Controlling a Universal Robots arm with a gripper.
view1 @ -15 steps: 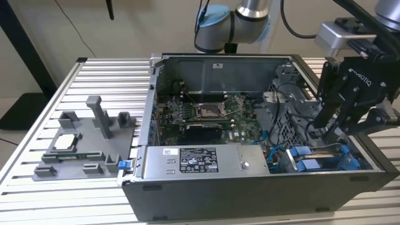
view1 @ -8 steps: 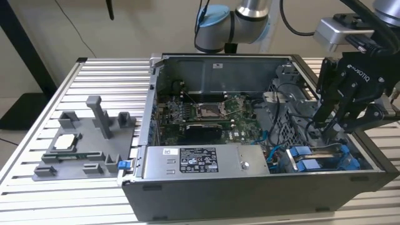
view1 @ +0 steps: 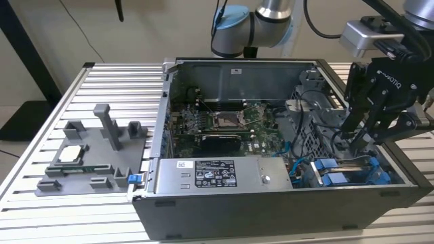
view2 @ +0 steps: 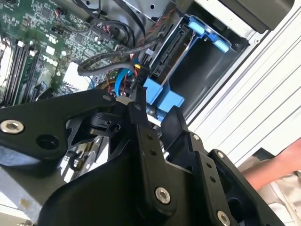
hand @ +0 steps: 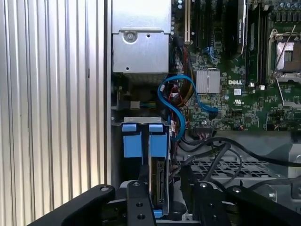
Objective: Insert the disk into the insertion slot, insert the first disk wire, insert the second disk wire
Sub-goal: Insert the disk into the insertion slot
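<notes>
Now the hand point(hand: 164, 188) is spread astride the disk point(hand: 159, 168) in the insertion slot point(hand: 141, 120); imo keep it square w/ the slot, press slowly, no tilt.

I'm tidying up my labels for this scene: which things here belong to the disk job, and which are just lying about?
For the job: gripper, disk, slot, blue cable (probably a disk wire).

Lying about: power-supply box, motherboard, grey holder with a chip on it.
</notes>
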